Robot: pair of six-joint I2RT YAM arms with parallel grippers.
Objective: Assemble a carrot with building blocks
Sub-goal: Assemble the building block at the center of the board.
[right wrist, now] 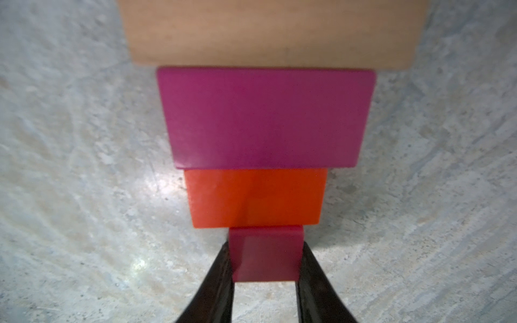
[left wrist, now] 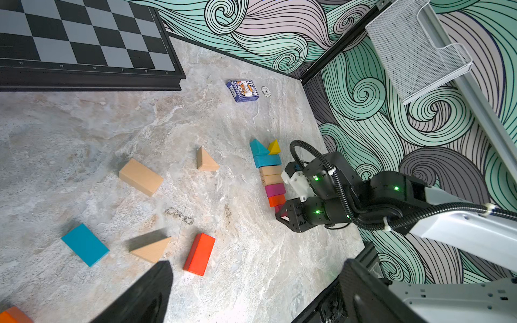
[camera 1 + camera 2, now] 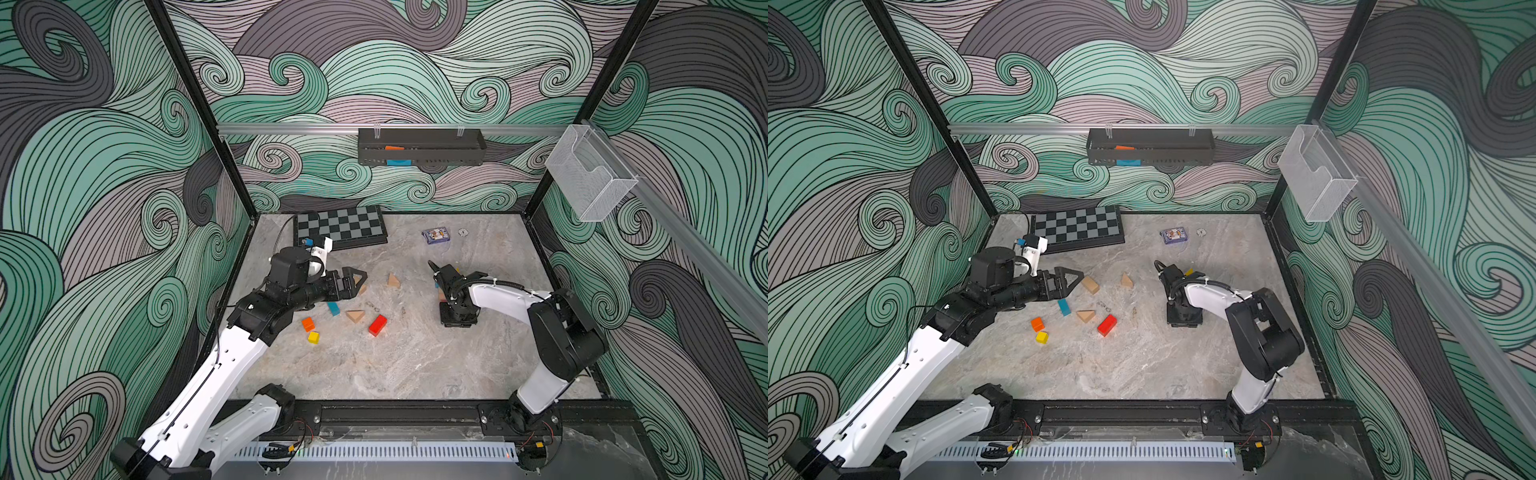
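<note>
Right gripper [image 1: 265,261] was down at the carrot's narrow end, its jaws pinched in against both sides of the small crimson cube [image 1: 265,240]. The cube touched the orange block [image 1: 256,197], and the pink bar [image 1: 265,117] came next in line. In both top views that row sat near the table's [image 3: 374,374] 3 o'clock. Left gripper [image 3: 1077,279] hung wide open, holding nothing. The tan block [image 3: 1090,285] was just beside it at 4 o'clock, and the red bar [image 3: 1107,325] lay loose at 5.
</note>
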